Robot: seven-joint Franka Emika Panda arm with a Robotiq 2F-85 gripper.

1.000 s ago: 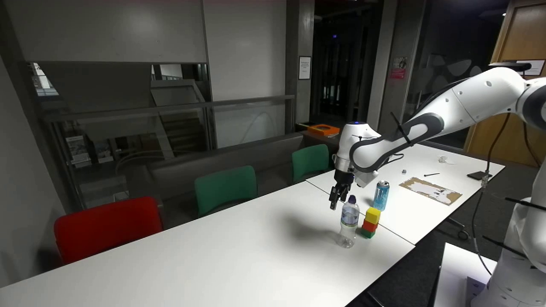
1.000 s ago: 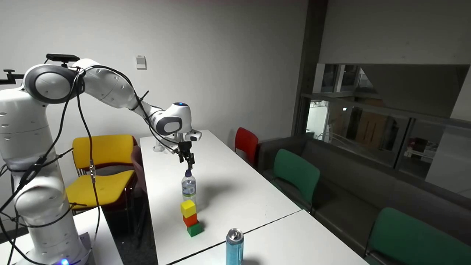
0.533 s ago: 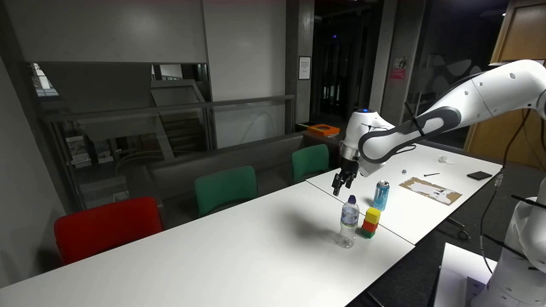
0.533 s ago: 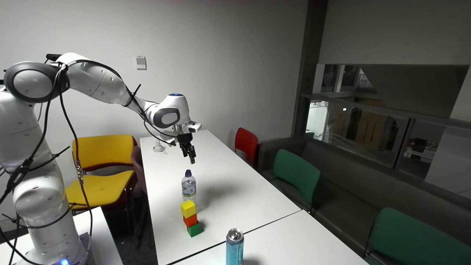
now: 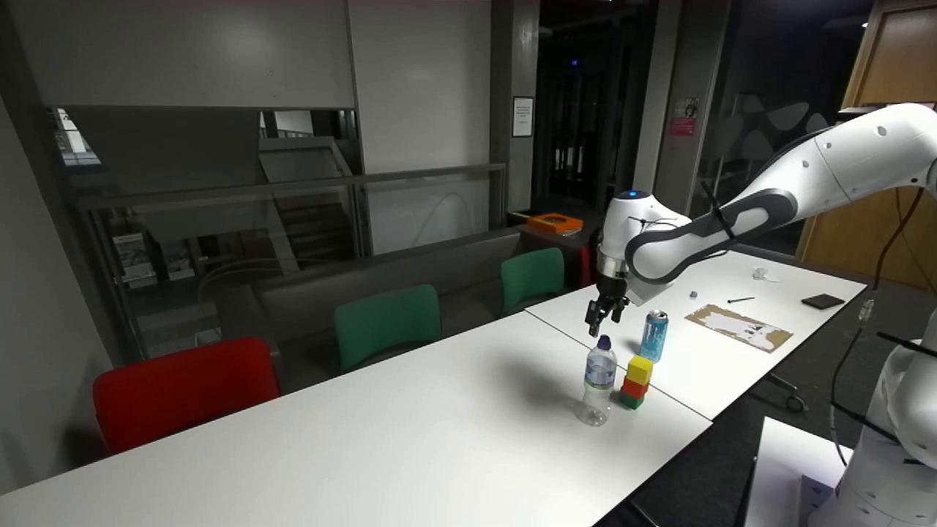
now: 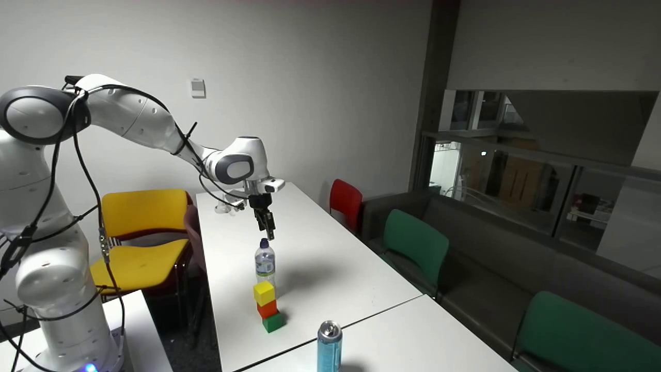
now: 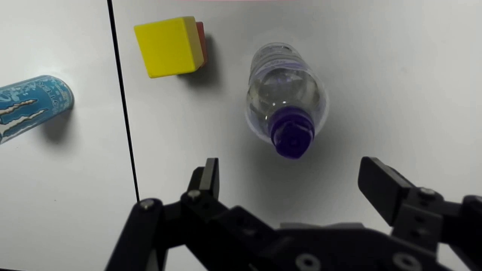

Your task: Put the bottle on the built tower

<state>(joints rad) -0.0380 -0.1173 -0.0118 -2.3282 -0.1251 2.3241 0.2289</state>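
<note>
In the wrist view the fingers (image 7: 380, 184) stand wide apart, a broad gap between their 2 tips and nothing in their hold. The bottle (image 7: 284, 90) stands upright on the surface (image 7: 414, 94), at 12 o'clock from the middle of that gap. Its purple cap (image 7: 293, 131) is the part nearest the fingers, with 1 fingertip between 8 and 9 o'clock of it and the other between 3 and 4, well apart from it on each side. In both exterior views the fingers show at about 12 o'clock from the cap, near it; how high they hang over it I cannot tell. The 3-block tower (image 5: 635, 384), yellow over red over green, stands near the bottle without touching: at 10 o'clock from it in the wrist view, at 3 o'clock in an exterior view. In an exterior view the bottle's label (image 6: 265, 264) shows above the tower, whose yellow top hides part of the bottle's lower end. A blue can (image 7: 37, 101) stands beyond a dark seam (image 7: 122, 94) in the surface, at 9 o'clock from the bottle in the wrist view.
</note>
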